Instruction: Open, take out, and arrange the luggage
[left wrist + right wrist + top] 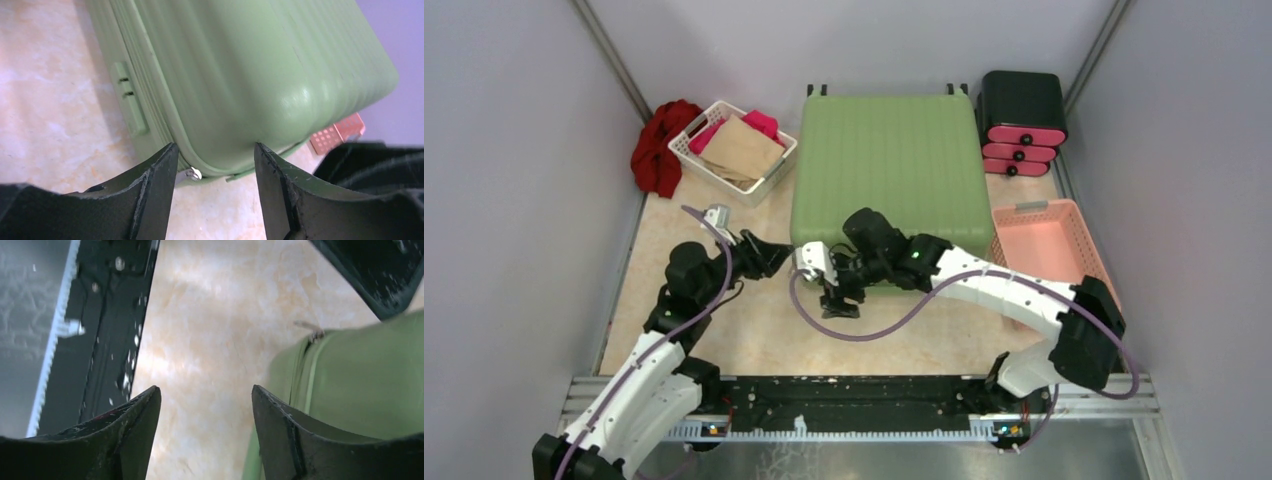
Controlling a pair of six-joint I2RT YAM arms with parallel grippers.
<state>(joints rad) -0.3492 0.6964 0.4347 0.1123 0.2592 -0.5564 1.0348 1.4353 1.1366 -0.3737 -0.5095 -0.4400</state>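
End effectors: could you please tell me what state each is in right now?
Left end effector: open, holding nothing.
Right end effector: open, holding nothing.

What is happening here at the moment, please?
Two robot arms are at the closed green luggage, which lies flat on the table. The left gripper is open and aimed at its near corner, by the zipper pull. The right gripper is open beside the near edge, holding nothing.

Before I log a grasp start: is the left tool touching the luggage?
Cannot tell. In the left wrist view the open left tool frames the luggage corner, but it overlaps the shell, with neither contact nor gap plain.
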